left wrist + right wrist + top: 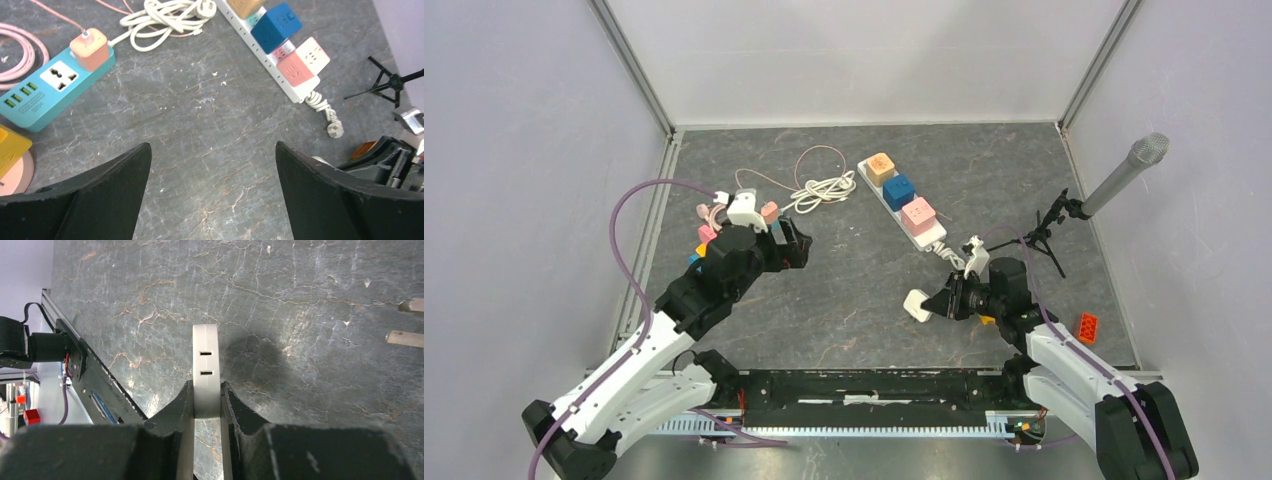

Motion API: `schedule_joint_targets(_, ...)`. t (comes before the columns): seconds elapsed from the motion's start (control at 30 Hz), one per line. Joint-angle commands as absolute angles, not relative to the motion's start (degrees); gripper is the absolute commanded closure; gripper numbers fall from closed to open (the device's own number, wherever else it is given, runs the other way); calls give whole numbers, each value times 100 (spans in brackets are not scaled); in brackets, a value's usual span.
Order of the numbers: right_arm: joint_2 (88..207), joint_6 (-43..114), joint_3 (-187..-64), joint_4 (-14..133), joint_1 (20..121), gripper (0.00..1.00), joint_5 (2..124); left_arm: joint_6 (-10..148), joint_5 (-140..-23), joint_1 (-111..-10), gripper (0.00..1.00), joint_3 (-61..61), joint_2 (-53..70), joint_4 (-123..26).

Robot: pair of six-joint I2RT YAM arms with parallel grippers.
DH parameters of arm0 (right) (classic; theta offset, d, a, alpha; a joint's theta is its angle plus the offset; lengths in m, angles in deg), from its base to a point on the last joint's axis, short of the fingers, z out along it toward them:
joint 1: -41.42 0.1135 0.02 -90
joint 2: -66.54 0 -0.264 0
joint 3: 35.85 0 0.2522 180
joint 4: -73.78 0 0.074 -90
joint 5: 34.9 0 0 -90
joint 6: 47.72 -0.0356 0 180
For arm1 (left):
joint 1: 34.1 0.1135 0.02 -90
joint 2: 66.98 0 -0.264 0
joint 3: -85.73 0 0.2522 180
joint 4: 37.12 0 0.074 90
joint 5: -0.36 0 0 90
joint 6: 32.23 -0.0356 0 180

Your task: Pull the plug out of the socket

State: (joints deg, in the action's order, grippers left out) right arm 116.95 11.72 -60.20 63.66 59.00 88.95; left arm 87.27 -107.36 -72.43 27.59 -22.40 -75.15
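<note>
My right gripper (934, 303) is shut on a white plug block (917, 305) and holds it just above the table, apart from any socket. In the right wrist view the block (205, 365) stands between the fingers (182, 405), two slots facing the camera. The white power strip (934, 238) lies behind it with an orange (881, 167), a blue (898, 190) and a pink cube (918, 214) plugged in. My left gripper (792, 243) is open and empty over bare table, also in the left wrist view (212, 147). A teal power strip (50, 95) carries a pink plug (90, 48).
A coiled white cable (821, 190) lies at the back centre. A microphone (1124, 175) on a small black tripod (1044, 235) stands at the right. An orange brick (1087, 327) lies by the right edge. The strip's loose cable plug (334, 130) lies near my right arm.
</note>
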Motion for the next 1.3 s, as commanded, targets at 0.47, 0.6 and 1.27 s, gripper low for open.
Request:
schedule_joint_targets(0.47, 11056, 2127, -6494, 5646, 5923, 16, 6967, 8513, -9689, -7225, 0, 2257, -1158, -6367)
schedule_joint_targets(0.6, 10996, 2386, -6740, 6086, 5917, 8, 6945, 8606, -9650, -7224, 0, 2094, -696, -6018)
schedule_joint_targets(1.27, 14850, 3966, -9828, 6610, 6472, 2, 5907, 8435, -9144, -7224, 0, 1594, 28, -6641)
